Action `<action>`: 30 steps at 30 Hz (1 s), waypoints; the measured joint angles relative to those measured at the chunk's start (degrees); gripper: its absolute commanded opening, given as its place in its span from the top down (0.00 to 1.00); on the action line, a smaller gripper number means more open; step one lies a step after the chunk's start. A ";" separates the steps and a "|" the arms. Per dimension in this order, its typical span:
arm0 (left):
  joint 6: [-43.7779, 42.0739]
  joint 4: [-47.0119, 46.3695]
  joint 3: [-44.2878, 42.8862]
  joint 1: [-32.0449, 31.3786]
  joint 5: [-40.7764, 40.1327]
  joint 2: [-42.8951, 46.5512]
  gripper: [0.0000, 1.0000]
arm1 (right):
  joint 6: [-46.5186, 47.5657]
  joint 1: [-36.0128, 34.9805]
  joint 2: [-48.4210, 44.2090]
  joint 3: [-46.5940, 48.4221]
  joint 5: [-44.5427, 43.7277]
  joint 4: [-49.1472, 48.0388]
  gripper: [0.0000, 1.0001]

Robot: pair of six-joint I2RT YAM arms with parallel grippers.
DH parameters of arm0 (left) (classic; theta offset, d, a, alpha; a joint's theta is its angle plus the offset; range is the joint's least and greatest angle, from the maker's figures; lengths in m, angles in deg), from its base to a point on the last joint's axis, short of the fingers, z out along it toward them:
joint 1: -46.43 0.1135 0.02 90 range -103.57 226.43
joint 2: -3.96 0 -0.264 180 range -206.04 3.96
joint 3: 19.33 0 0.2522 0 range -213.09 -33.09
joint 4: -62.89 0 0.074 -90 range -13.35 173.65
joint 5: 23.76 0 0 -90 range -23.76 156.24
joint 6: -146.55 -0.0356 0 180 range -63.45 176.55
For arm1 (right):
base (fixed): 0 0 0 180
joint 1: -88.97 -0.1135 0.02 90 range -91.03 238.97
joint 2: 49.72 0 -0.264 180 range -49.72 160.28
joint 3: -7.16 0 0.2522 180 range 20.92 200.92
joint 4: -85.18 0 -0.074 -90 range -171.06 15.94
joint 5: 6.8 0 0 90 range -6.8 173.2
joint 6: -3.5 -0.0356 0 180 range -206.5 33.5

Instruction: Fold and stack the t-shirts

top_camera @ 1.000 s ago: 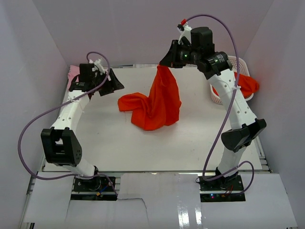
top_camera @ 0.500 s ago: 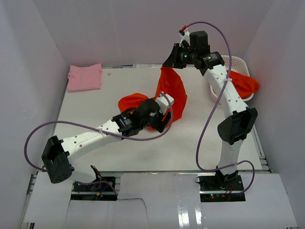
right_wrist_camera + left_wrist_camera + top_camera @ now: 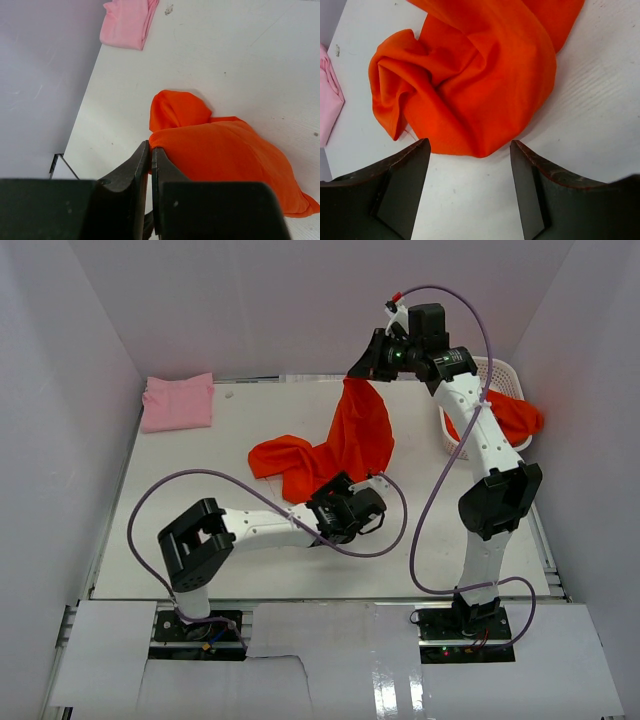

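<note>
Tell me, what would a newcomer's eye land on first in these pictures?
The bright orange-red t-shirt mid-table draws the eye first: one end is pinched and lifted by the right end effector, and the rest trails crumpled on the white table. Next comes the left end effector, poised open at the shirt's near edge. A folded pink t-shirt lies in the far left corner.

left gripper (image 3: 469,145) low, jaws apart | right gripper (image 3: 150,146) raised, clamped

White table (image 3: 270,415), white lattice basket (image 3: 500,368) at its right edge
</note>
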 measured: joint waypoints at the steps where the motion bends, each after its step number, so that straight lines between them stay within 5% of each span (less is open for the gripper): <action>1: -0.20 -0.31 -0.63 -0.33 -0.98 -1.79 0.24 | -0.11 0.00 0.00 0.00 0.24 -0.02 0.92; 30: 8.68 -1.09 -17.73 -2.32 -0.52 -17.29 0.22 | 0.24 -0.07 0.00 -0.39 2.58 0.98 0.92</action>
